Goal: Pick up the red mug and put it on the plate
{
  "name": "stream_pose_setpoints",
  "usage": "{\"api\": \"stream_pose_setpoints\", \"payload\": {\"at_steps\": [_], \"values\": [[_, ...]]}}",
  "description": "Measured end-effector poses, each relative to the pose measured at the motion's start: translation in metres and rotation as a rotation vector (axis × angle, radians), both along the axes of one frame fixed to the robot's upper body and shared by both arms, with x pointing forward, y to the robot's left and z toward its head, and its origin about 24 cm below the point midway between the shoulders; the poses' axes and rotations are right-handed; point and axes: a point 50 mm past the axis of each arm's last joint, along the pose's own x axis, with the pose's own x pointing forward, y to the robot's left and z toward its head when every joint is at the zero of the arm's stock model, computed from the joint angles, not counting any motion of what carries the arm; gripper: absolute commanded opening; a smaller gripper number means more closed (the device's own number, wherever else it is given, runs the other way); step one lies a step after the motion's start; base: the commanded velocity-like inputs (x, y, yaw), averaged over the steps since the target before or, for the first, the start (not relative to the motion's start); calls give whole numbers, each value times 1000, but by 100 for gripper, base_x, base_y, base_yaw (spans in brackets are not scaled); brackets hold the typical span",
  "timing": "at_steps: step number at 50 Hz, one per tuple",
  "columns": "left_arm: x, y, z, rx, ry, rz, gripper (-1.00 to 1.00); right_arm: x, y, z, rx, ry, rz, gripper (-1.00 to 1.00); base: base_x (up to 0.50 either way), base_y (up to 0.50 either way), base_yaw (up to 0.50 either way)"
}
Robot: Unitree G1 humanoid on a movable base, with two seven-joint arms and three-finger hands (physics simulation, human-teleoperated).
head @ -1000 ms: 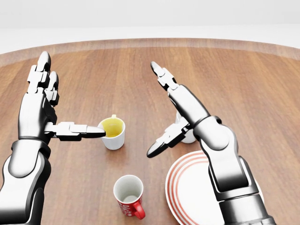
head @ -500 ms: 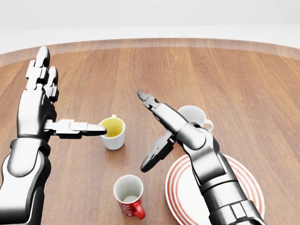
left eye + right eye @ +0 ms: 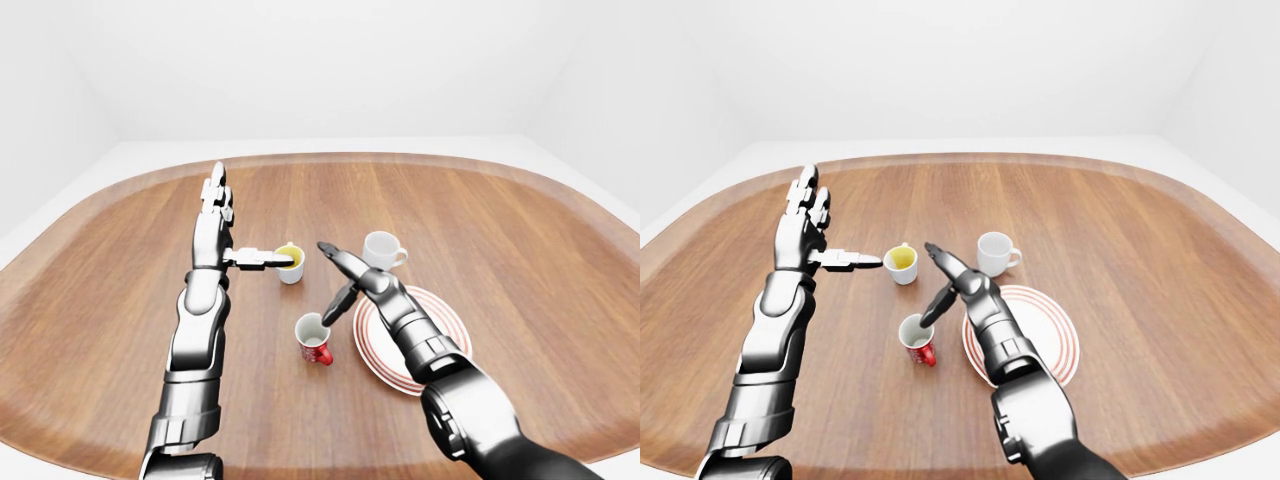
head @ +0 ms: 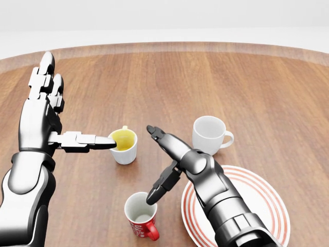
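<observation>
- One red mug (image 4: 141,216) stood on the table.
- One white cup with a yellow inside (image 4: 124,145).
- One plain white mug (image 4: 209,135).
- One red-ringed plate (image 4: 267,198).
- Two robot hands showed.

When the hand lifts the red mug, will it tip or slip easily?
The red ceramic mug with a white interior stands upright and looks rigid, so it should hold shape. Its glossy side may slip. It appears empty, so probably light; the open right hand could nudge it over.

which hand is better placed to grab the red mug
Right. The right hand hangs open just above the red mug, beside the plate. The left hand sits farther off, by the yellow mug.
</observation>
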Motion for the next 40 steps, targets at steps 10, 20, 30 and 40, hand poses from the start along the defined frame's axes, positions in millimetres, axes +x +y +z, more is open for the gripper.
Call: {"api": "stream_pose_setpoints", "payload": {"at_steps": [10,20,30,40], "values": [[1,0,-1,-1,6,0,100,-3,6,-11,-23,48,-1,100,0,0,0],[1,-1,-3,-2,11,-1,100,-8,9,-23,-44,97,-6,100,0,0,0],[1,-1,-4,-2,16,-2,100,-14,14,-34,-66,139,-5,100,0,0,0],[0,-1,-5,-3,18,-2,100,-20,18,-41,-84,166,3,100,0,0,0]]}}
